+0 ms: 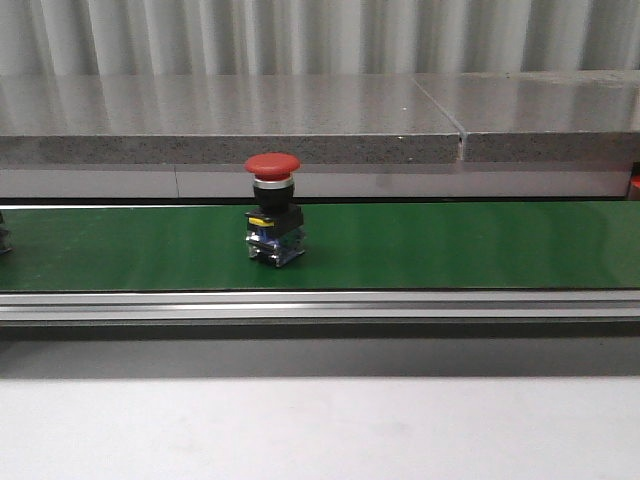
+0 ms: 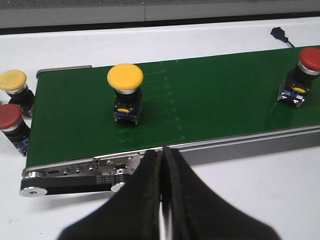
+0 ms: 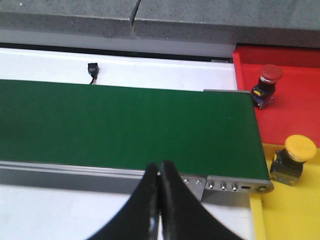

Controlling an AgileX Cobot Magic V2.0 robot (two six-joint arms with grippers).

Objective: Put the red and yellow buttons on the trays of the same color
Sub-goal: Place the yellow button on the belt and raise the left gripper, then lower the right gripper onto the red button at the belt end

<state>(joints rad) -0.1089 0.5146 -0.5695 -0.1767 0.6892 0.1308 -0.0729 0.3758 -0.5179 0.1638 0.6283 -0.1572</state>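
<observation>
Now the left gripper (image 2: 162, 165) and right gripper (image 3: 160, 175) sit closed and empty; a red button (image 1: 273, 222) stands upright on the green belt (image 1: 450, 245).

Green conveyor belt (image 1: 450, 245), white table (image 1: 320, 430), grey stone ledge (image 1: 230, 120), black cable plug (image 3: 92, 67)

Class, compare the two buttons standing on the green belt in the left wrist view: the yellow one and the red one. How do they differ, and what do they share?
The yellow button has a yellow cap; the red button has a red one. The yellow button stands near the belt's roller end, beside two buttons waiting off the green belt; the red button stands far along it. Both are upright mushroom-head push buttons on dark bases, untouched by any gripper.
</observation>
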